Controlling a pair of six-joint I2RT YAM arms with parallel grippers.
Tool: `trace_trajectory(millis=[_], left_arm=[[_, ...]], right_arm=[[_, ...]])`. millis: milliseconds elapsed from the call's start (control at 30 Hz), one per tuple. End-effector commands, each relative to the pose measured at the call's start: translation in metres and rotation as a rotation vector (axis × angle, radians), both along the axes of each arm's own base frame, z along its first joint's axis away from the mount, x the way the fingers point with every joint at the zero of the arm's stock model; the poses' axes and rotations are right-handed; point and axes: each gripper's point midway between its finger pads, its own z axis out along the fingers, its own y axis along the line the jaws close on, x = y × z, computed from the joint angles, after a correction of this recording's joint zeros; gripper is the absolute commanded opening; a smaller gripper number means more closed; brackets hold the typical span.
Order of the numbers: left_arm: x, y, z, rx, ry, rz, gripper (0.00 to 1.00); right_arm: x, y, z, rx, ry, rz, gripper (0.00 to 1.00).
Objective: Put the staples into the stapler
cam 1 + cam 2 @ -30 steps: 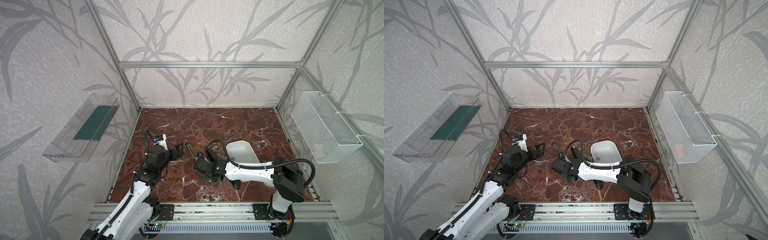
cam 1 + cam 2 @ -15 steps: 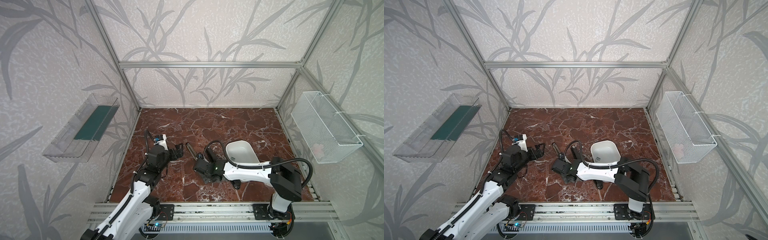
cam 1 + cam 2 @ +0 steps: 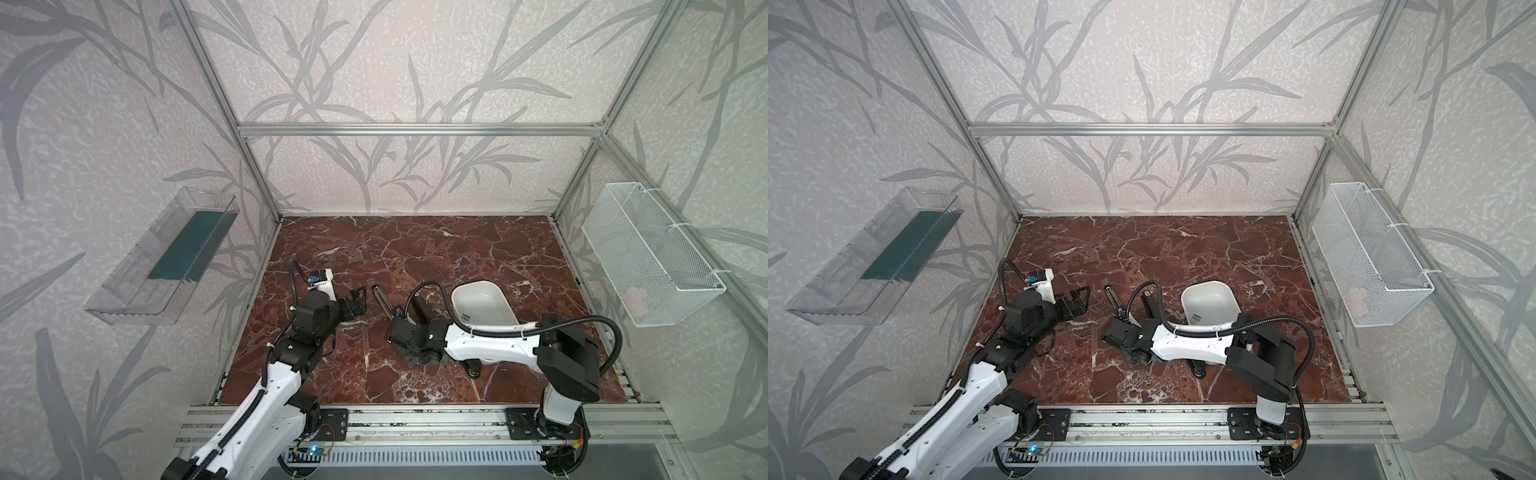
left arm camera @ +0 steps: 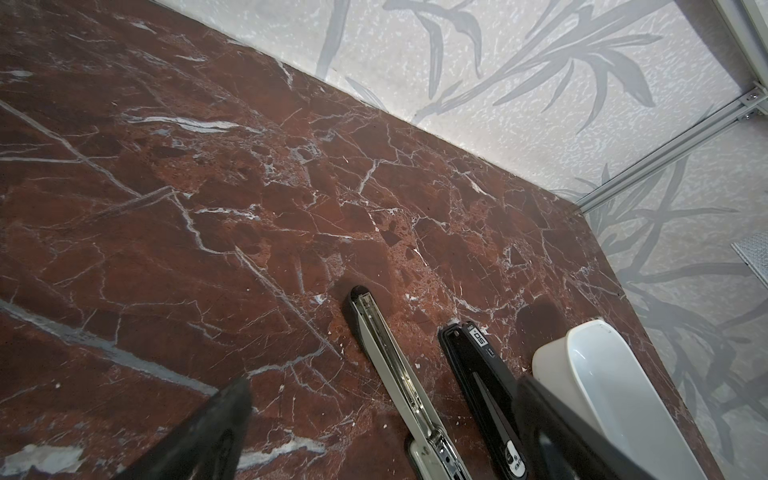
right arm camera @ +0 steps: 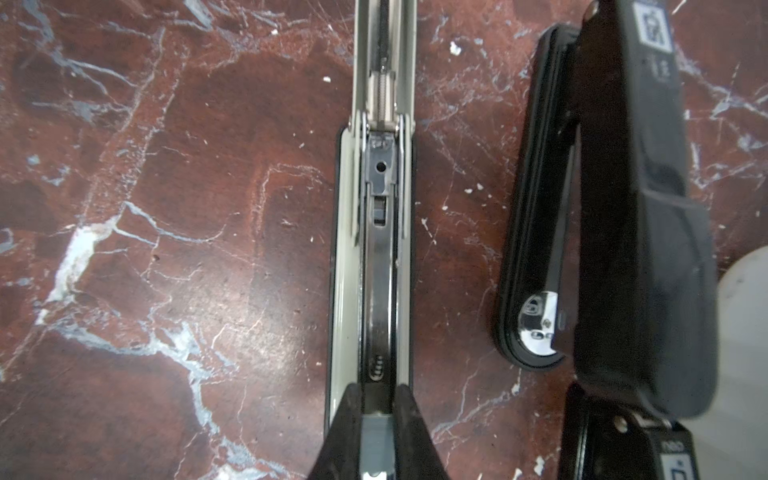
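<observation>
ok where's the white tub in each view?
Top view: white tub, just right of centre.
Top view: same.
Left wrist: at frame edge, beside black stapler.
Right wrist: blurred white sliver past that stapler.
Shared landmark: the black stapler.

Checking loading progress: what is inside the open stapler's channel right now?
The open stapler's channel shows bare dark metal and a small spring, nothing else. The end beneath the right gripper, which is shut on the staples, is hidden.
</observation>
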Motion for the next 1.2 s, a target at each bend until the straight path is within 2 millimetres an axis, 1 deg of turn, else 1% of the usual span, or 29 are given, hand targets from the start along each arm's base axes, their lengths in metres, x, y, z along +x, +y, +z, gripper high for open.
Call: trace_trajectory(millis=[0, 367, 633, 767, 933, 1033, 1100, 1167], left_arm=[[0.001, 0.003, -0.002, 0.012, -0.011, 0.009, 0.99], [0.003, 0.002, -0.001, 0.010, -0.011, 0.006, 0.99], [0.002, 0.001, -0.001, 0.009, -0.012, 0.004, 0.99], [0.002, 0.001, 0.000, 0.010, -0.014, 0.004, 0.99], [0.003, 0.001, -0.001, 0.010, -0.012, 0.005, 0.99], [0.004, 0.001, -0.003, 0.009, -0.012, 0.007, 0.99], [0.005, 0.001, -0.008, -0.010, -0.002, 0.015, 0.99], [0.006, -0.001, -0.014, -0.050, 0.013, 0.026, 0.99]], right_arm=[[-0.001, -0.001, 0.000, -0.019, -0.002, -0.009, 0.16], [-0.007, -0.009, -0.002, -0.017, 0.022, -0.020, 0.17], [-0.010, -0.011, -0.003, -0.015, 0.031, -0.019, 0.19], [-0.009, -0.012, -0.002, -0.017, 0.027, -0.021, 0.27], [-0.008, -0.012, 0.000, -0.016, 0.021, -0.023, 0.28], [-0.006, -0.013, 0.006, -0.012, 0.005, -0.023, 0.29], [-0.005, -0.012, 0.014, 0.002, -0.009, -0.014, 0.34], [-0.005, -0.012, 0.017, 0.018, -0.017, -0.007, 0.41]])
